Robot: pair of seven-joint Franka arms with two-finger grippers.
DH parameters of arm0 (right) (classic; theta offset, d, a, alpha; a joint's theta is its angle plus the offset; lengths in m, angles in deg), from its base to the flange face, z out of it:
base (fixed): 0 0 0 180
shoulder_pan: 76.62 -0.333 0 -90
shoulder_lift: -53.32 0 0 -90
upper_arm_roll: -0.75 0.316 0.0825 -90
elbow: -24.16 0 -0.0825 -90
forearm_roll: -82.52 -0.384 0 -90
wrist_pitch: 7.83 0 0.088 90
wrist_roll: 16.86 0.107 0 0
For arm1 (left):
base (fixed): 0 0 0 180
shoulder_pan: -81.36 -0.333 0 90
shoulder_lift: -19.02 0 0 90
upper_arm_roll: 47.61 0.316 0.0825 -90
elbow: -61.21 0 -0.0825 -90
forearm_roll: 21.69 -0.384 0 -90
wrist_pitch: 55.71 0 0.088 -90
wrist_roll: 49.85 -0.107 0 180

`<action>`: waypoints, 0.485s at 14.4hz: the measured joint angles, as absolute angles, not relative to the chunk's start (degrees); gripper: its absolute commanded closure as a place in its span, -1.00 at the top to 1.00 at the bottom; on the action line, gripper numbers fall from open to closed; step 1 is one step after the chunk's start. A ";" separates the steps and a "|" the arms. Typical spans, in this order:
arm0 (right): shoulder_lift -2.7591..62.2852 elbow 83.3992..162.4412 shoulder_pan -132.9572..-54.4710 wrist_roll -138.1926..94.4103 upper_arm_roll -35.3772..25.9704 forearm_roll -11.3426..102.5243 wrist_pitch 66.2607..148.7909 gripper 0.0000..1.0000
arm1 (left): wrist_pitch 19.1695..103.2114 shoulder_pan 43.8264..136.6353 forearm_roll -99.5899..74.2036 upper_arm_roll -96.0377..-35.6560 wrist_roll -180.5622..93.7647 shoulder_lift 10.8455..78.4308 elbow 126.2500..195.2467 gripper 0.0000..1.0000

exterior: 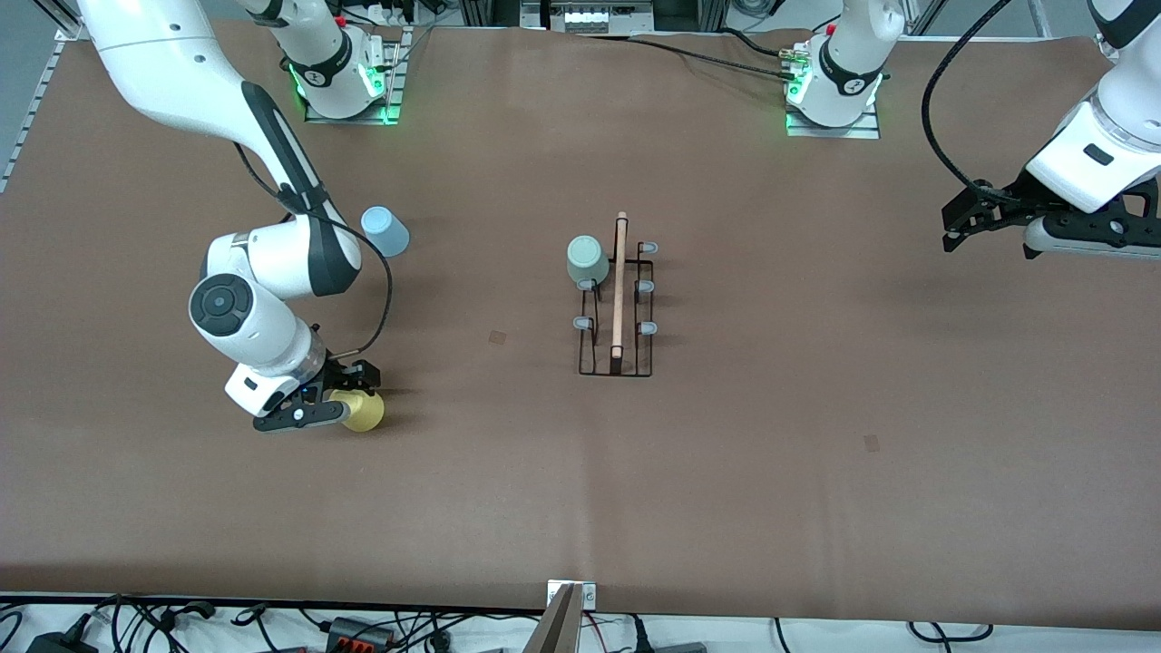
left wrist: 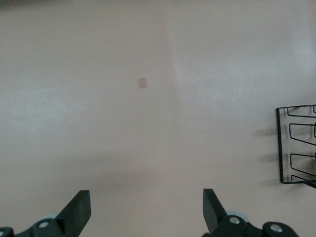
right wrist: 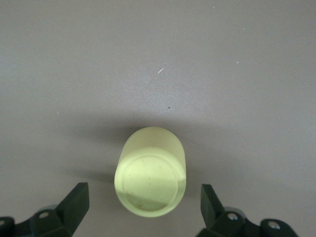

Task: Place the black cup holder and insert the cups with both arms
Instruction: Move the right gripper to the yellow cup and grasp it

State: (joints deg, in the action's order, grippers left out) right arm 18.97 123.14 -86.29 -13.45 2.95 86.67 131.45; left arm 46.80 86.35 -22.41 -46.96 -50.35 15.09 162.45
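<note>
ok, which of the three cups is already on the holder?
The grey-green cup, upside down on a prong of the black cup holder. The yellow cup sits between the open right gripper fingers; the blue cup stands alone.

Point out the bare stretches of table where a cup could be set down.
The widest bare stretch lies nearer the front camera than the black wire cup holder. Another lies between it and the yellow plastic cup, which sits between the open right end effector's fingers. It is crowded around the holder's grey-green cup.
</note>
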 measured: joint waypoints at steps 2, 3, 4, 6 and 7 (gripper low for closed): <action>17.74 123.15 -86.30 -13.45 2.95 86.67 132.51 1.00 | 46.80 86.35 -22.41 -46.96 -50.35 15.09 162.45 1.00; 17.26 123.14 -86.30 -13.45 2.95 86.67 132.95 0.99 | 46.80 86.35 -22.41 -46.97 -50.35 15.09 162.45 1.00; 16.95 123.14 -86.30 -13.45 2.95 86.67 133.23 0.56 | 46.80 86.35 -22.41 -46.97 -50.35 15.09 162.45 1.00; 16.83 123.12 -86.30 -14.41 2.95 86.67 133.42 -0.27 | 46.80 86.35 -22.41 -46.98 -50.35 15.09 162.45 1.00; 16.83 123.01 -86.28 -15.27 2.95 86.67 133.45 -0.58 | 46.80 86.35 -22.41 -46.99 -50.35 15.09 162.45 1.00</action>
State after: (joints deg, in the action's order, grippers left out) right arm 16.83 123.01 -86.28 -15.27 2.95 86.67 133.45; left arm 46.80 86.35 -22.41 -46.99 -50.35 15.09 162.45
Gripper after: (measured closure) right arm 0.176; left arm 0.000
